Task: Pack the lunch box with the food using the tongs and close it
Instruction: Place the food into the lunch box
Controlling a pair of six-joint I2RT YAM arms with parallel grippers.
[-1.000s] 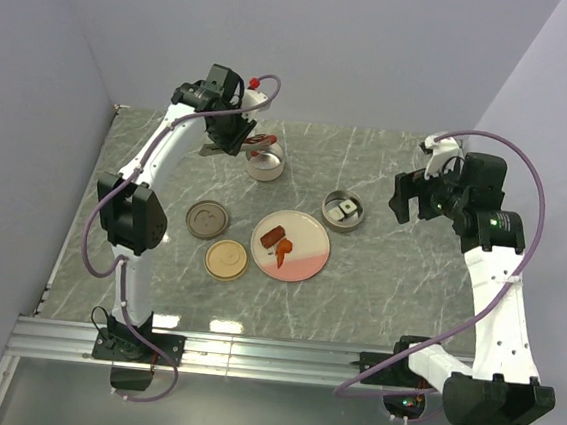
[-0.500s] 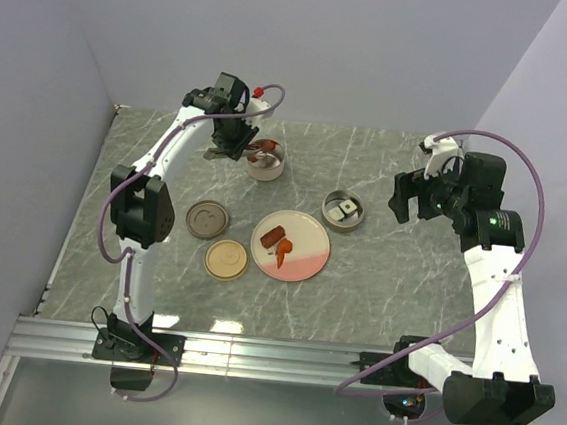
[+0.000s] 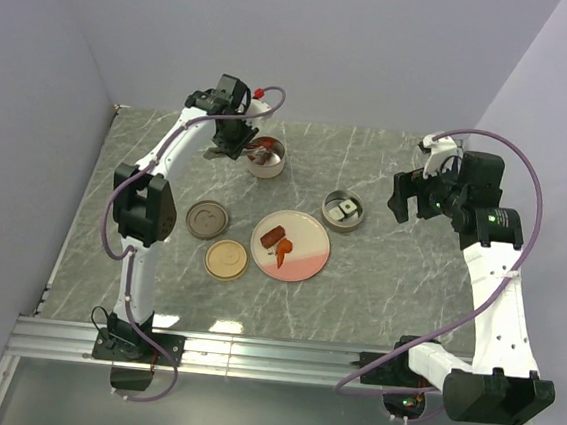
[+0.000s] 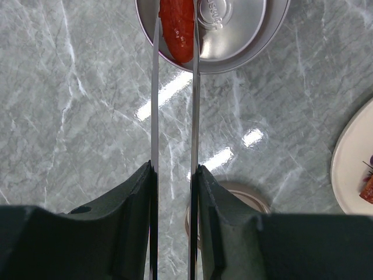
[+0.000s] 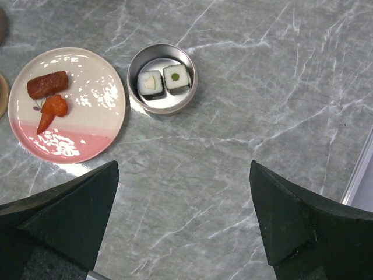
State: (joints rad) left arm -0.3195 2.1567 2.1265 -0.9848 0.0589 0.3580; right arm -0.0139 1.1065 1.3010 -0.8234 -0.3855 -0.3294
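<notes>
At the far left of the worktop, the left gripper sits a little further right than a second ago. Its jaws are clenched on the tongs. The tongs' tips, pinching a red sausage, now reach over the far tin rather than stopping at its edge. Whether the sausage touches the tin's floor I cannot tell. This piece looks ready to be let go.

Two lids lie on the worktop, unmoved. On the plate a second sausage and the carrot piece wait, so packing seems about half done.

Just right of the plate, the near tin holds two sushi pieces. The right gripper hangs above with its jaws released wide and empty, in the same place as before.
</notes>
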